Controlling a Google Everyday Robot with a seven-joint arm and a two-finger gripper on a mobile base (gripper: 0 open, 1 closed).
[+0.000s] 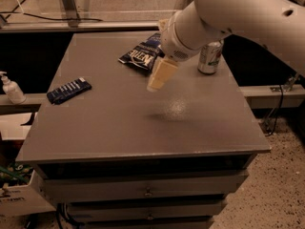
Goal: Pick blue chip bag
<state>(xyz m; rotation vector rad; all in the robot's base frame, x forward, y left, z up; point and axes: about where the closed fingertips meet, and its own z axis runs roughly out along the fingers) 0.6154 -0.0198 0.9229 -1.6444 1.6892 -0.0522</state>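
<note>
The blue chip bag (pixel 142 55), dark navy foil with white "Kettle" lettering, lies on the far middle of the grey table (pixel 119 123). The white arm partly covers its right end. My gripper (pixel 159 76) hangs above the table just in front and to the right of the bag, its cream-coloured fingers pointing down and left. It holds nothing that I can see.
A soda can (pixel 210 56) stands at the far right of the table, behind the arm. A small flat dark-blue packet with white stripes (pixel 69 90) lies near the left edge. A soap bottle (pixel 10 88) stands on a ledge left of the table. Drawers sit below the tabletop.
</note>
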